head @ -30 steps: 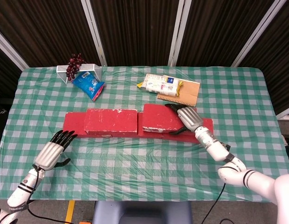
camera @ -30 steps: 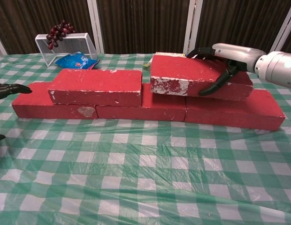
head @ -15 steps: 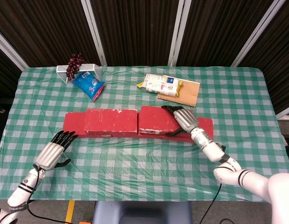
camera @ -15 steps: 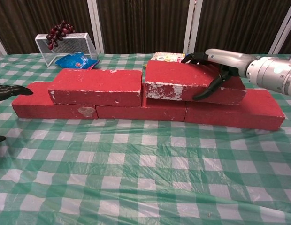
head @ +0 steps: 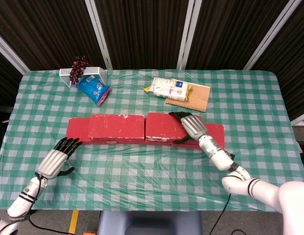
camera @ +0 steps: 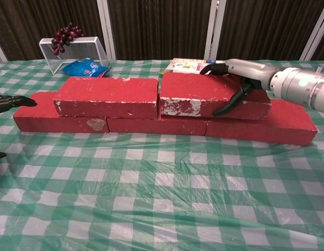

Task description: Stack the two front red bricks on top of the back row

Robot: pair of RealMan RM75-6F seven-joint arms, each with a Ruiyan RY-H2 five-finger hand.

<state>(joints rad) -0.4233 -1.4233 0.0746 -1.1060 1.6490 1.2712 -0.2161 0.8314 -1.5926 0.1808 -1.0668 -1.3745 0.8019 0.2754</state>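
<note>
A back row of red bricks (head: pixel 211 136) (camera: pixel 258 127) lies across the table's middle. Two more red bricks are above it. The left upper brick (head: pixel 116 126) (camera: pixel 107 97) lies free. The right upper brick (head: pixel 162 128) (camera: pixel 196 94) is held just above the row, its left end against the left one. My right hand (head: pixel 192 126) (camera: pixel 240 78) grips this brick's right part, fingers over the top and back, thumb on the front face. My left hand (head: pixel 57 157) (camera: pixel 9 101) hovers above the cloth by the row's left end, fingers stretched out, holding nothing.
Behind the bricks are a white wire basket (head: pixel 90 74) (camera: pixel 73 49) with dark grapes (head: pixel 78 68), a blue snack bag (head: pixel 93 89) (camera: pixel 88 68), and a white packet (head: pixel 166 88) on a brown board (head: pixel 193 98). The green checked cloth (head: pixel 152 166) spreads out in front.
My right hand has lowered the right upper brick from a tilt and slid it left until it is just above its place beside the left upper brick. The left hand has not moved.
</note>
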